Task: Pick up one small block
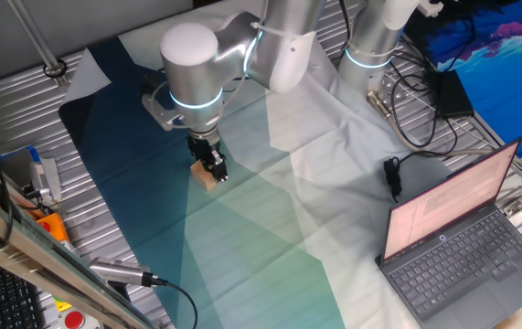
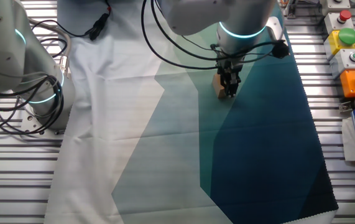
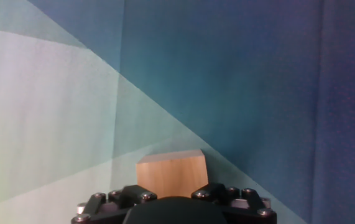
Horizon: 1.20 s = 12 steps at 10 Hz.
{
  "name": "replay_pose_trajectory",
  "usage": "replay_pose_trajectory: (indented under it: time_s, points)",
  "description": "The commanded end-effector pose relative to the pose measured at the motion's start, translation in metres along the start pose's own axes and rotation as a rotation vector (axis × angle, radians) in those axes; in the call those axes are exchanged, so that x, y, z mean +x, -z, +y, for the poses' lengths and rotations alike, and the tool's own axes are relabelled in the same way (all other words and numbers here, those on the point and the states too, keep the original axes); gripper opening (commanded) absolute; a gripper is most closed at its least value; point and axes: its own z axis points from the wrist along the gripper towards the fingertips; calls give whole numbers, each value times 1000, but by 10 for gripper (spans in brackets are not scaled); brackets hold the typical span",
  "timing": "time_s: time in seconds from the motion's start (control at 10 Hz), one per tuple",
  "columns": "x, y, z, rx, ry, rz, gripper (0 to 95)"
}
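Observation:
The small block [image 1: 206, 175] is a plain light-tan wooden cube on the teal part of the cloth. It also shows in the other fixed view [image 2: 218, 87] and at the bottom of the hand view [image 3: 171, 174]. My gripper [image 1: 215, 166] reaches straight down onto it, with its dark fingers [image 2: 230, 84] against the block's sides. In the hand view the gripper [image 3: 172, 194] has a jaw at each lower corner of the block, and its body hides the block's lower part. The block sits at or barely above the cloth.
A teal and white cloth [image 1: 270, 219] covers the table. An open laptop [image 1: 462, 238] stands at the right with cables [image 1: 407, 119] behind it. A second robot base [image 2: 34, 93], a button box [image 2: 351, 56] and tools [image 1: 41, 183] sit at the table's edges.

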Motion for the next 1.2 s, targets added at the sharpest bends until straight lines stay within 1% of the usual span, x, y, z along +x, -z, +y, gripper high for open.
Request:
replay_pose_trajectory:
  time_s: [0.1, 0.5, 0.6, 0.7, 0.8, 0.9, 1.1, 1.2]
  points:
    - [-1, 3, -1, 5, -12, 1, 0]
    - [-2, 10, -4, 7, -25, 4, 0]
    - [-3, 20, -9, 15, -26, 11, 0]
    - [-4, 28, -14, 17, -21, 17, 0]
    - [-4, 38, -21, 14, -17, 22, 0]
    - [-4, 52, -27, 7, -13, 24, 0]
    - [-4, 80, -26, 8, -22, 38, 0]
    - [-3, 90, -26, 7, -23, 45, 0]
